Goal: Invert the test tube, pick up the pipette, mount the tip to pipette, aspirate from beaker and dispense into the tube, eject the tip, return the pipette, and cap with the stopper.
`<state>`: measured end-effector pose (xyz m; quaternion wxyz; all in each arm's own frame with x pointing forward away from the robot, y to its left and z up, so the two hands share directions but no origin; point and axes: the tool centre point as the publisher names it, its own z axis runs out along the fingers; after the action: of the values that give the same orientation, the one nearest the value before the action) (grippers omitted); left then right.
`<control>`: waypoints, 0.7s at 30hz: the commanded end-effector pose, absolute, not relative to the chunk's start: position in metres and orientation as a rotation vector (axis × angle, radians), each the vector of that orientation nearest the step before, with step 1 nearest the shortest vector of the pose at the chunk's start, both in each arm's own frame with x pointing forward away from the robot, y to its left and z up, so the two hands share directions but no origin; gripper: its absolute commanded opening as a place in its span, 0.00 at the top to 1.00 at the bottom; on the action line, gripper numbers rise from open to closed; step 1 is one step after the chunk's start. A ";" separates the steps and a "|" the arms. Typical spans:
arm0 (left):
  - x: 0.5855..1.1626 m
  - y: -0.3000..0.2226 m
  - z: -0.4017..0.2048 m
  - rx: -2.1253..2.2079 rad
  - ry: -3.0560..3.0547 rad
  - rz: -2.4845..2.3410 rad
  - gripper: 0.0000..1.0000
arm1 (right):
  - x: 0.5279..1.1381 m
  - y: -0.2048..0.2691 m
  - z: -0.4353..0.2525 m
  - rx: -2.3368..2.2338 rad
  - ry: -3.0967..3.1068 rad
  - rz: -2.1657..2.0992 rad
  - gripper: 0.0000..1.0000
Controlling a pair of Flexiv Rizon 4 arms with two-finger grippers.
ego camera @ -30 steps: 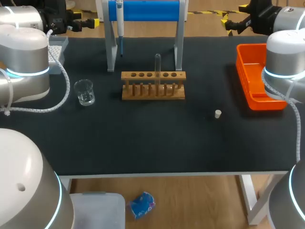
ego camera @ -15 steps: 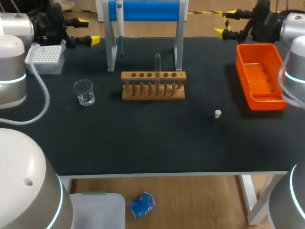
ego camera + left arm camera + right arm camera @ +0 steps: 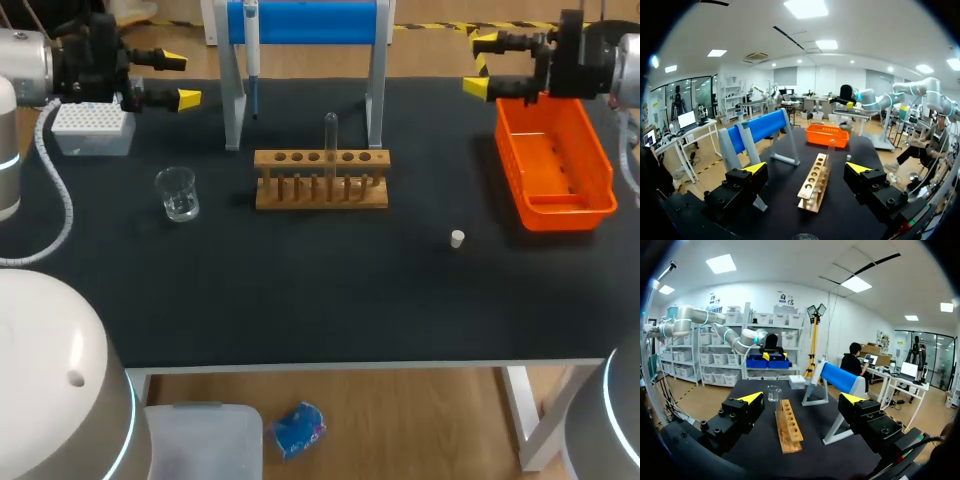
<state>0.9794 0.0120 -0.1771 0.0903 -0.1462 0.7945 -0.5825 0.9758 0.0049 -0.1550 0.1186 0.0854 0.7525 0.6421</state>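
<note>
The tube [image 3: 330, 135] stands upright near the middle of the rack [image 3: 321, 193], with most of its length clear above the holes. It looks like thin clear glass. I judge it light, stiff and smooth, likely to crack under a hard squeeze and to slip under a weak one. The best hold is probably across the bare upper half, from two opposite sides and well above the rack, so that it lifts straight out (which end is the mouth I cannot make out).

The left gripper [image 3: 180, 80] hangs by the tip box [image 3: 92, 130], its fingers wide apart and holding nothing. The right gripper [image 3: 482, 65] hangs at the far end of the tray [image 3: 556, 218], equally wide and bare. Both are well apart from the tube.
</note>
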 end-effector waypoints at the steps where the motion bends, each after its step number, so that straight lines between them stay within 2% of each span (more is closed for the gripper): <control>1: 0.980 0.013 -0.177 -0.431 2.365 -1.733 0.00 | 0.979 0.004 -0.155 0.224 2.220 1.892 0.00; 11: 0.967 -0.012 -0.207 -0.437 2.435 -1.710 0.00 | 0.967 0.017 -0.189 0.248 2.231 1.964 0.00; 21: 0.947 -0.044 -0.238 -0.377 2.534 -1.625 0.00 | 0.953 0.069 -0.239 0.123 2.381 2.063 0.00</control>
<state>0.9459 -0.0341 -0.2349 0.0523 -0.1216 0.8325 -0.5380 0.9402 0.0544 -0.2265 0.0214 0.0641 0.7561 0.6509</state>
